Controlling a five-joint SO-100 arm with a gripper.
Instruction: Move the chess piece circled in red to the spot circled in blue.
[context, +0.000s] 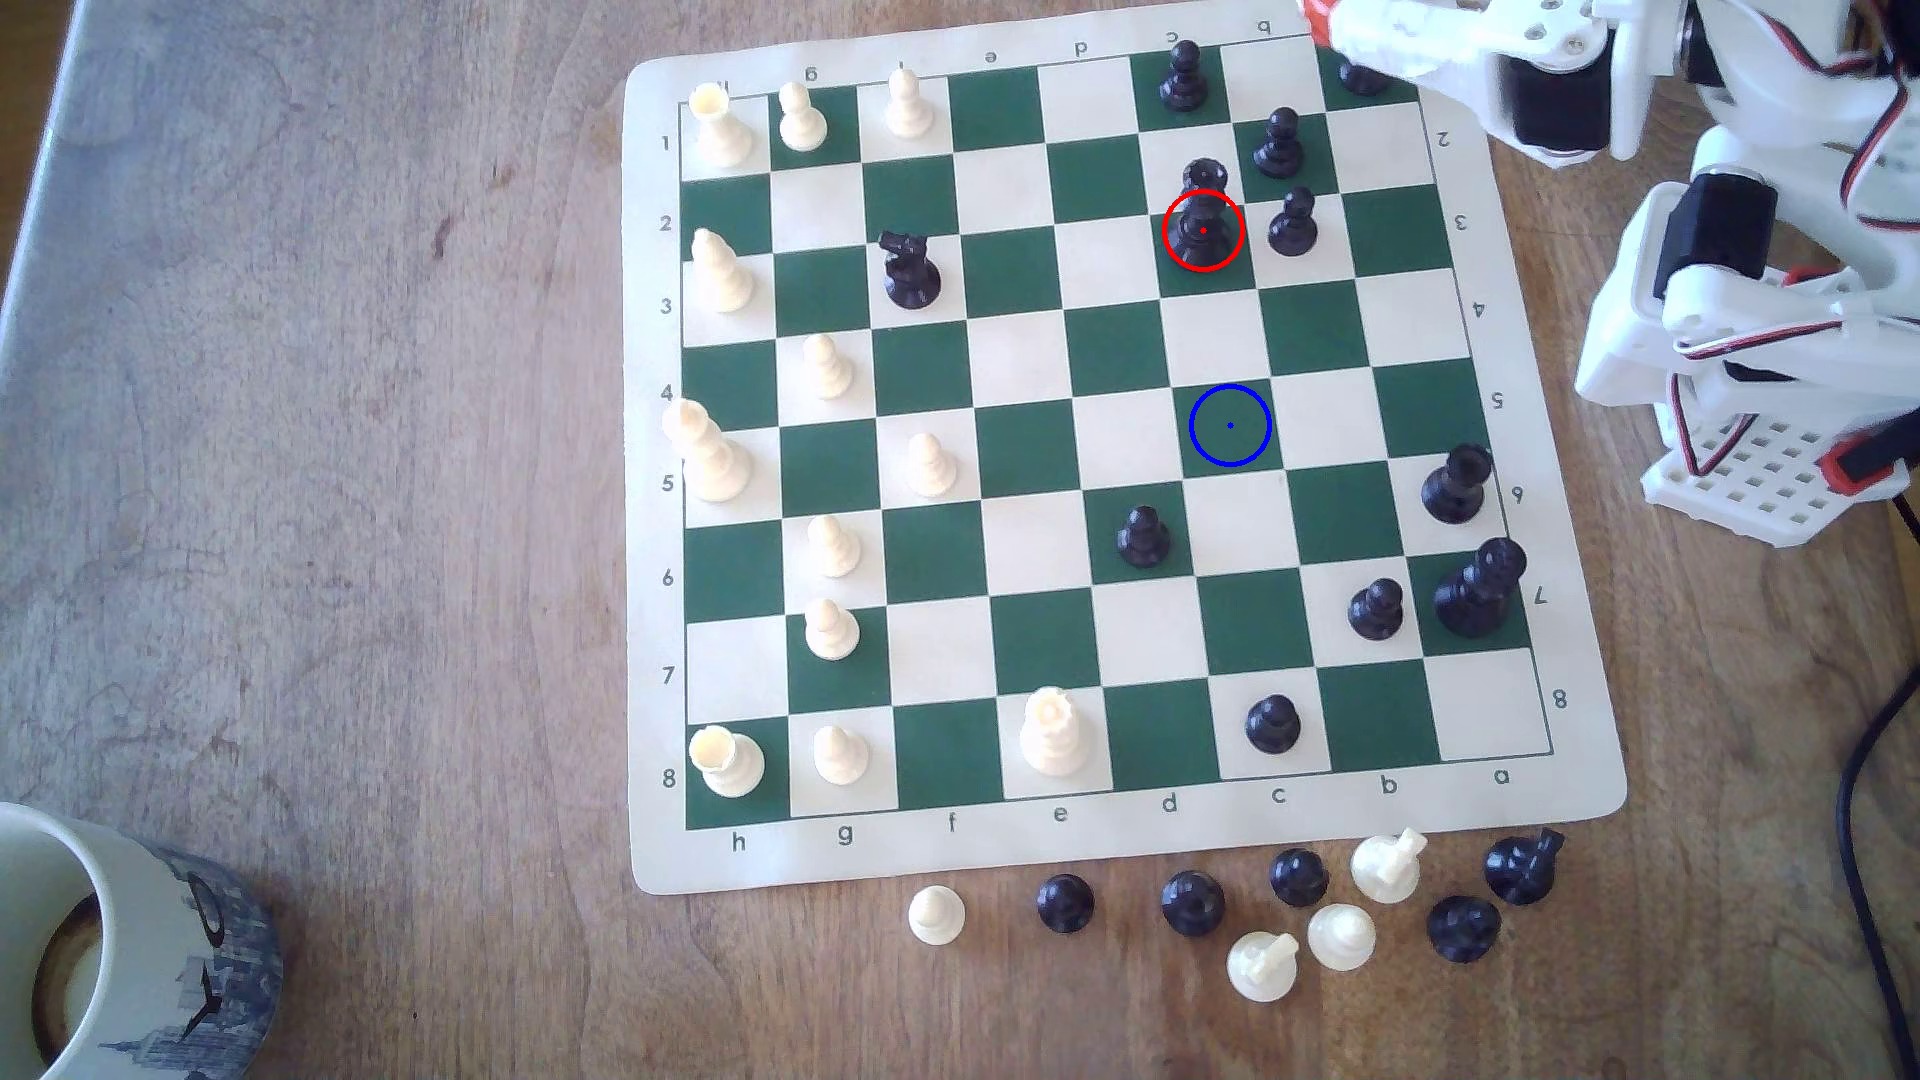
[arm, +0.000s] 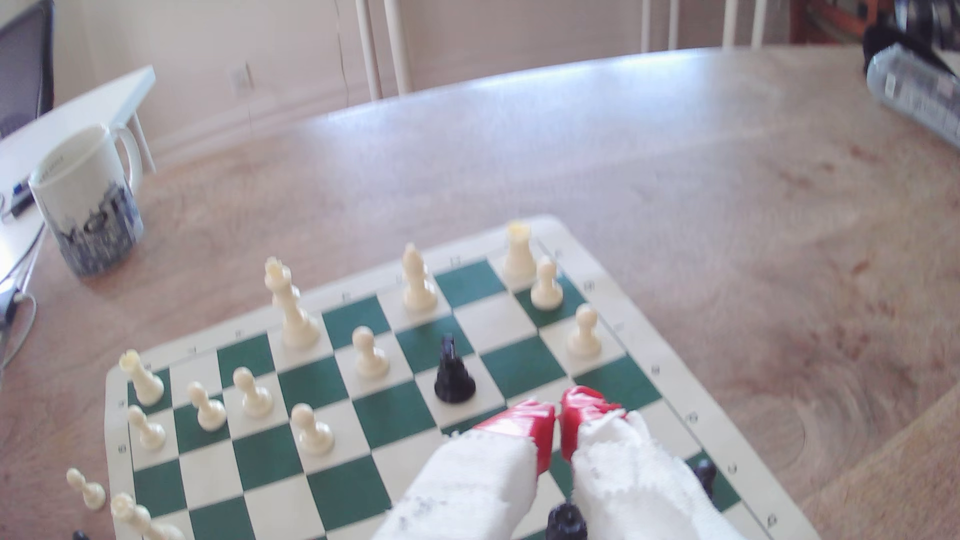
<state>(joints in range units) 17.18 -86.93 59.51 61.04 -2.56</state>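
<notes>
The fingers (arm: 558, 415) are seen nearly closed, holding nothing; the chess piece (context: 1203, 223) is placed well apart from them, two black pawns (context: 1280, 143) between; the spot (context: 1230, 425) is left free.

Mug (context: 125, 945) beside chessboard (context: 1621, 789)

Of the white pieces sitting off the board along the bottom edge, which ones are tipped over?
None are: the white piece just below the board's b file and the one lowest in the group are knights standing upright. The other two white pawns stand upright.
</notes>
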